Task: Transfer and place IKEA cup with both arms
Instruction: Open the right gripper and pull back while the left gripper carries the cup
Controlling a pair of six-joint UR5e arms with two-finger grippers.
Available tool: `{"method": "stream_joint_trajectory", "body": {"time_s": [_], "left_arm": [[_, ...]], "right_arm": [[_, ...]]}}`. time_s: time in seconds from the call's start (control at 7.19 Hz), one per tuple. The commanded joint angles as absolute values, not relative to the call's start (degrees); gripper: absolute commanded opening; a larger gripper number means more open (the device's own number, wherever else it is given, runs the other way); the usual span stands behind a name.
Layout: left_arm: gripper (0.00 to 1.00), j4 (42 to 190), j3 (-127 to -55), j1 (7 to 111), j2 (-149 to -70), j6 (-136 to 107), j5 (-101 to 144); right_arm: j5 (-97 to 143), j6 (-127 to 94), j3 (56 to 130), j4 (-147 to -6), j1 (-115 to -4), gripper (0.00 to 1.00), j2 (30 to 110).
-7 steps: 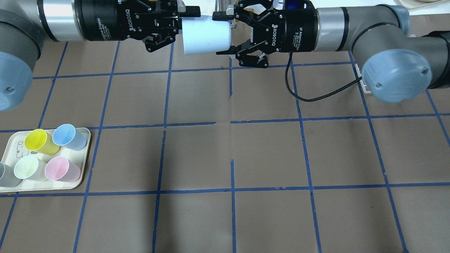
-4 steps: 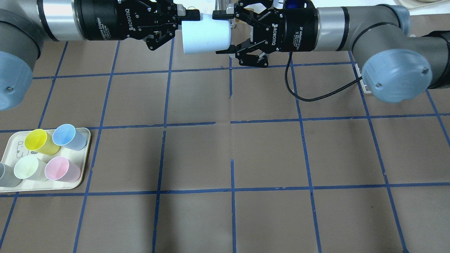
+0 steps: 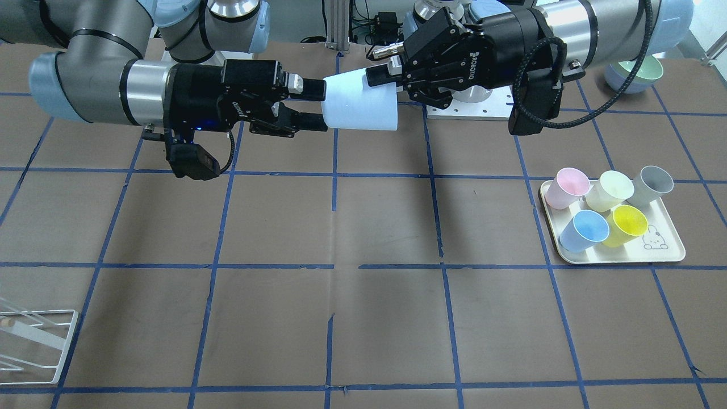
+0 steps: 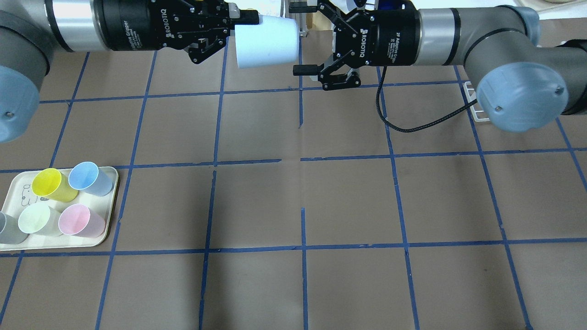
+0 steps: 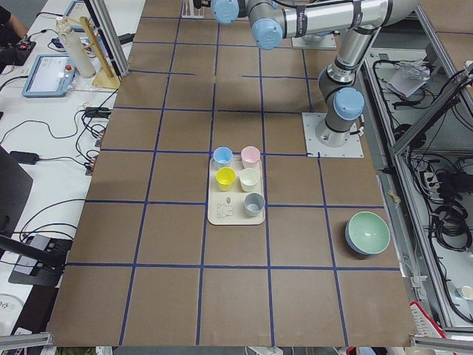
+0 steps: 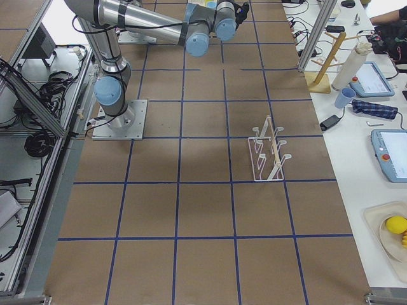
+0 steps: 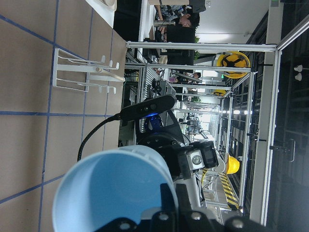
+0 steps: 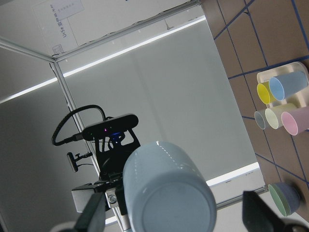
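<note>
The pale icy-blue IKEA cup [image 4: 268,43] hangs sideways in the air over the far middle of the table, also in the front view [image 3: 358,108]. My left gripper [image 4: 243,27] is shut on its rim, one finger [image 4: 245,18] on the outside. The left wrist view shows the cup's open mouth [image 7: 111,193]. My right gripper [image 4: 302,39] is open, its fingertips wide apart just off the cup's base. It also shows in the front view [image 3: 315,103]. The right wrist view looks at the cup's base [image 8: 169,193] between spread fingers [image 8: 91,212].
A cream tray [image 4: 109,220] at the near left holds yellow, sky-blue, pale green, pink and grey cups. A white wire rack [image 6: 267,152] stands on the robot's right side. A green bowl [image 5: 367,233] sits near the left arm's base.
My left gripper has closed on the cup's rim. My right gripper has spread its fingers wider and drawn back to the right, off the cup's base. The cup stays in place.
</note>
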State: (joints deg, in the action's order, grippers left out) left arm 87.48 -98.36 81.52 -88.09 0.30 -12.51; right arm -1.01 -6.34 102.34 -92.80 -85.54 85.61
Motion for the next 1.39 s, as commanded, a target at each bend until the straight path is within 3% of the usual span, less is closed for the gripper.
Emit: {"method": "stream_joint_trajectory", "body": {"time_s": [0.0, 0.56, 0.97, 1.25], "left_arm": [[0.0, 85.0, -98.0, 81.0, -88.2, 0.3, -23.0], [0.0, 84.2, -94.8, 72.5, -89.7, 5.8, -56.4], [0.0, 81.8, -94.9, 64.1, -92.5, 28.6, -78.7], [0.0, 76.0, -95.2, 56.0, -96.7, 41.9, -83.7]], "right_arm": [[-1.5, -8.9, 102.3, -92.9, -79.2, 1.0, 85.8], [-27.5, -9.9, 99.6, -92.6, -77.3, 1.0, 88.1], [-52.9, -13.4, 99.5, -92.3, -78.9, 1.0, 95.3], [-72.9, -13.3, 98.9, -92.4, -85.6, 1.0, 96.9]]}}
